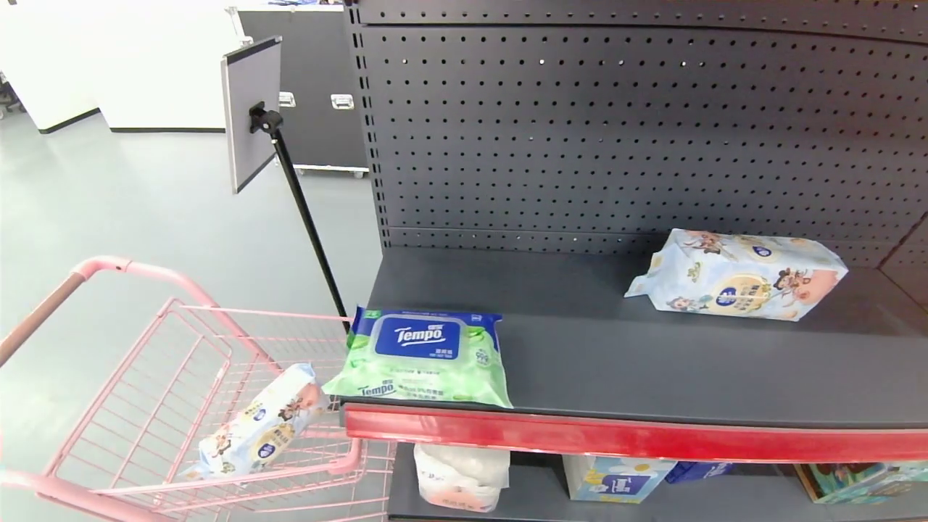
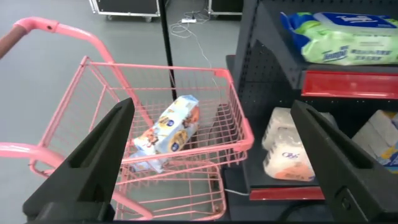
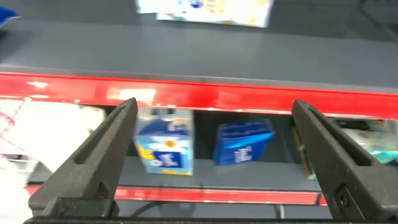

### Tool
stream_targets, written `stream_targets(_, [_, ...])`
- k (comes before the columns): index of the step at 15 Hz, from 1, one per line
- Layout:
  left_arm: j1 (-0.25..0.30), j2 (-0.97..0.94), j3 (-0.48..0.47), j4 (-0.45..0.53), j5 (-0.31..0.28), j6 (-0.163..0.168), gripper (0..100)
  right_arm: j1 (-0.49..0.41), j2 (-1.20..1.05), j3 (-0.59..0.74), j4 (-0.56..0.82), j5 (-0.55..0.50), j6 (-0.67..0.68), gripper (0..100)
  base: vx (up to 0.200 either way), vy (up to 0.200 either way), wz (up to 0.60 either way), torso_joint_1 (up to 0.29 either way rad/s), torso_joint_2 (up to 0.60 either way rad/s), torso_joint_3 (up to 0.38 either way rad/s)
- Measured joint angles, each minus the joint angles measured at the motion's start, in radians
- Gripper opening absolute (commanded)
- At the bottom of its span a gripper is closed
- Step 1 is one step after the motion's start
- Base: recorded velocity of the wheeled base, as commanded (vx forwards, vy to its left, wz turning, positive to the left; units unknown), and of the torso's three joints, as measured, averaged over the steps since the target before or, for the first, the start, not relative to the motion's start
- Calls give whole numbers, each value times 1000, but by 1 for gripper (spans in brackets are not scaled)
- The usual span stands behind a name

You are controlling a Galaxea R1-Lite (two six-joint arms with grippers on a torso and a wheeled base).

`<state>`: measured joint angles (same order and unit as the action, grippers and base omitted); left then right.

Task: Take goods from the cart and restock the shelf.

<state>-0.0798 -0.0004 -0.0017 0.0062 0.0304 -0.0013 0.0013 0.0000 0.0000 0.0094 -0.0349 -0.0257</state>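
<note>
The shelf (image 1: 652,362) is placed on the right, with the pink cart (image 1: 123,264) at the near left, just beside the shelf's end. One cartoon-printed pack (image 1: 257,424) is seen in the cart, tilted, its long axis run from near-left to far-right. The left hand (image 2: 212,107), spread wide and empty, is pointed at that pack and is judged the nearer one. The right hand (image 3: 214,106), also spread and empty, is held before the shelf's red edge.

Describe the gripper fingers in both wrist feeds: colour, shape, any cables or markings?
The left gripper and right gripper look alike: two matte dark grey fingers each, broad at the base, tapering to blunt wedge tips. Plain surfaces, without markings or cables.
</note>
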Motion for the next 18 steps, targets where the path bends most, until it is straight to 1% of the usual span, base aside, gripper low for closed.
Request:
stream_targets(17, [0,0,0,0,0,0,100,0,0,0,0,0,0,100,0,200,0,3,1,1])
stream_targets(18, [0,0,0,0,0,0,100,0,0,0,0,0,0,100,0,0,0,0,0,0])
